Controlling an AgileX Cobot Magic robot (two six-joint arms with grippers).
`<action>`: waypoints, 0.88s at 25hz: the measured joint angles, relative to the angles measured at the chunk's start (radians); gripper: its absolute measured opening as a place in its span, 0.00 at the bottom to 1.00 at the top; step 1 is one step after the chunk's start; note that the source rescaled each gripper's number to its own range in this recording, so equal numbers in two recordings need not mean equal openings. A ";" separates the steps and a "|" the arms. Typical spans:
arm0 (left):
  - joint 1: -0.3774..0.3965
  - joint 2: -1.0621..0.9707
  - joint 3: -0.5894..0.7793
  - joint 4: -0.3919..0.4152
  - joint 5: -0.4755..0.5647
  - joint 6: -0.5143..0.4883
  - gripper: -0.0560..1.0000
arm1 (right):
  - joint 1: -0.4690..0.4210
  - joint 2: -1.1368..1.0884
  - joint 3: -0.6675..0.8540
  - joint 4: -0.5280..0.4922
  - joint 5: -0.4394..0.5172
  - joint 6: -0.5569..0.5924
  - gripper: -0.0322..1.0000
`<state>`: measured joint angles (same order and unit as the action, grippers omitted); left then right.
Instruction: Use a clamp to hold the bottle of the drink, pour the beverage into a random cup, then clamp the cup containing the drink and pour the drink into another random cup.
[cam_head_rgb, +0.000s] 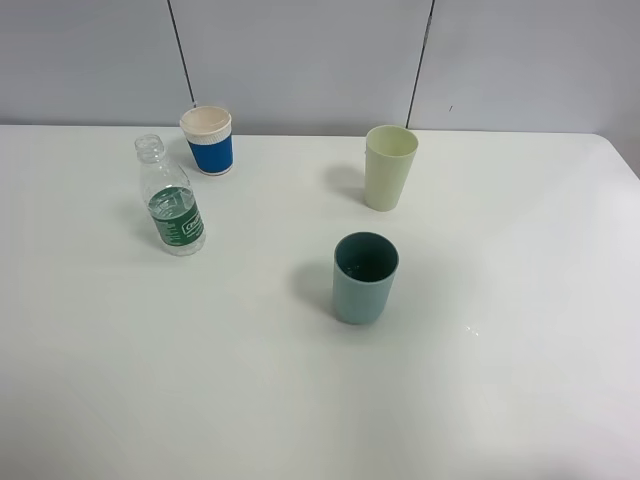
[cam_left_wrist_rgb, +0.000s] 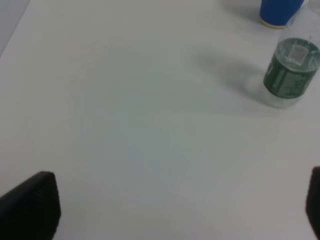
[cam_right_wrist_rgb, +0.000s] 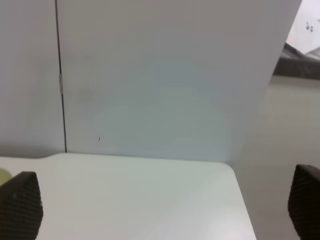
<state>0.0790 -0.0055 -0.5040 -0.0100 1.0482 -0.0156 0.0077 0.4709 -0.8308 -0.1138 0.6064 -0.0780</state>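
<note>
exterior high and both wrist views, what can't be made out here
- Both arms: out of the exterior high view altogether.
- Left gripper: left wrist view shows only dark fingertips at the frame edges, set wide apart.
- Right gripper: likewise cut off in the right wrist view.
- Bottle label: lettering too small and blurred in every view.
- Paper cup, yellow-green cup: inside bottoms not visible from this angle.

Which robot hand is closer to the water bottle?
Left. Its end effector has the bottle in view ahead; the right end effector faces the wall, bottle unseen.
</note>
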 joint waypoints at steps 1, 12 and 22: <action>0.000 0.000 0.000 0.000 0.000 0.000 1.00 | 0.000 -0.037 0.015 0.000 0.020 0.000 1.00; 0.000 0.000 0.000 0.000 0.000 0.000 1.00 | 0.000 -0.473 0.169 -0.023 0.213 0.000 1.00; 0.000 0.000 0.000 0.000 0.000 0.000 1.00 | 0.000 -0.474 0.311 0.049 0.441 0.020 1.00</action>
<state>0.0790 -0.0055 -0.5040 -0.0100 1.0482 -0.0156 0.0077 -0.0033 -0.5193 -0.0644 1.0477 -0.0582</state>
